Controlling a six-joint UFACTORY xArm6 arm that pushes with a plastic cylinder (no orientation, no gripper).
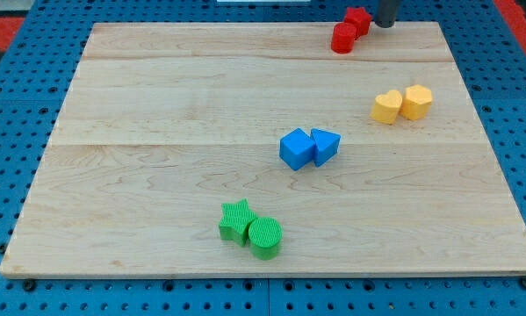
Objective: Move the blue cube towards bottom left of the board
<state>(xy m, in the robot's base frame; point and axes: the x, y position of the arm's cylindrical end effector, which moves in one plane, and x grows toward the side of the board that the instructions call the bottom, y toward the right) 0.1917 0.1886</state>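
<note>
The blue cube lies just right of the board's middle, touching a blue wedge-shaped block on its right. My tip is at the view's top, right of centre, just to the right of two red blocks. It is far from the blue cube, up and to the right of it. The wooden board fills most of the view.
Two touching red blocks, a cylinder and a star, sit at the top edge. A yellow heart and a yellow hexagon touch at the right. A green star and a green cylinder touch near the bottom centre.
</note>
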